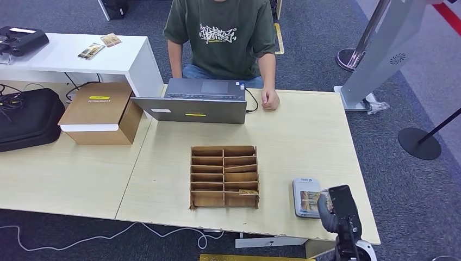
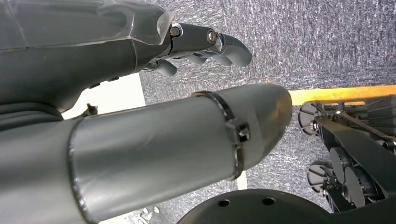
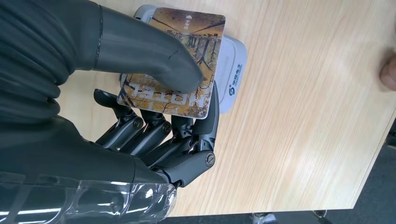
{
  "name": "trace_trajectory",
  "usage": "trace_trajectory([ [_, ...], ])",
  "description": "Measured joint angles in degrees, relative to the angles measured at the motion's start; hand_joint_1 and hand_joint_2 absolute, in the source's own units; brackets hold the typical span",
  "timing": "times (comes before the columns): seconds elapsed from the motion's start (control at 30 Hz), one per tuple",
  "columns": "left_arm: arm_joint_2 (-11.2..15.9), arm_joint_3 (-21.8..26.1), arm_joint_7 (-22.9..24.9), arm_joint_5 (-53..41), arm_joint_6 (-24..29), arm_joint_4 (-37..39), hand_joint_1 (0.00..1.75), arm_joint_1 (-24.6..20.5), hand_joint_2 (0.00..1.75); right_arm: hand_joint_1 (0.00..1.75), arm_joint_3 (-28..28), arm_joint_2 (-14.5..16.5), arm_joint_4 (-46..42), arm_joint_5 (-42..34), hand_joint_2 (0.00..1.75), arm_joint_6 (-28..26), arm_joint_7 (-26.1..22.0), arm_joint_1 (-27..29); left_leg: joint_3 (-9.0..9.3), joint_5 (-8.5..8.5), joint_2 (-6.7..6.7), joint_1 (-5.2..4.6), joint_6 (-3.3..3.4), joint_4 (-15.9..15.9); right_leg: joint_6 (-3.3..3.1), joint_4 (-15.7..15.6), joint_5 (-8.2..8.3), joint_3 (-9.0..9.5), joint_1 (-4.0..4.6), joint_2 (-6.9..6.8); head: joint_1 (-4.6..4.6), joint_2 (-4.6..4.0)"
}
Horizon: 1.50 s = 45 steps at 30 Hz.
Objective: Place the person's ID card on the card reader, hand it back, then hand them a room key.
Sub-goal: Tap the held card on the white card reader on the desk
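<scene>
The card (image 3: 177,60) sits pinched in the right hand (image 3: 154,116), thumb pressed on its printed face and the darker fingers (image 3: 154,135) curled beneath it. It is a brown and gold card with pale lettering, held flat over the reader (image 3: 232,70), a pale grey slab lying on the table (image 3: 303,116); whether card and reader actually touch I cannot tell. In the head view that same hand (image 1: 331,209) is at the lower right of the frame, with the card (image 1: 311,200) over the reader (image 1: 302,185) near the table's front edge.

Just left of the reader, in the lower middle of the frame, stands a cardboard rack (image 1: 224,176) split into small slots; a card-like slip (image 1: 248,191) lies low on its right side. Further up the frame is a grey laptop (image 1: 198,101), and behind it a person in a green shirt (image 1: 223,38) sits with one hand (image 1: 269,100) resting on the table (image 1: 304,136) beside the laptop.

At the left of the frame there is a brown box (image 1: 100,111) and a black bag (image 1: 27,117).

The left hand (image 2: 205,44) hangs over grey carpet (image 2: 317,42), fingers extended and holding nothing.
</scene>
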Motion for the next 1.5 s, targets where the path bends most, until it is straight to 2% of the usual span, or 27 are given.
trace_trajectory([
  [0.7,0.07,0.0,-0.05,-0.04,-0.54,0.0,0.0,0.01,0.0,1.75,0.09,-0.25,9.24,-0.1,1.75,-1.13,-0.98,-5.44,0.0,0.0,0.0,0.0,0.0,0.0,0.0,0.0,0.0,0.01,0.0,0.0,0.0,-0.01],
  [1.13,0.1,0.0,-0.34,-0.61,0.15,0.0,0.0,0.01,0.0,1.75,0.58,-1.18,12.32,-0.07,1.75,-1.27,-2.1,-6.83,0.04,0.0,0.0,0.0,0.0,0.0,0.0,0.0,0.0,0.04,0.0,0.0,0.01,0.0],
  [1.5,0.11,0.0,-0.54,-0.5,0.01,0.0,0.0,0.13,0.0,1.75,1.11,-3.72,12.06,0.04,1.75,-2.99,-2.64,-6.82,0.06,0.0,-0.01,-0.01,0.0,0.0,0.01,-0.01,0.01,0.08,-0.01,-0.01,0.0,0.0],
])
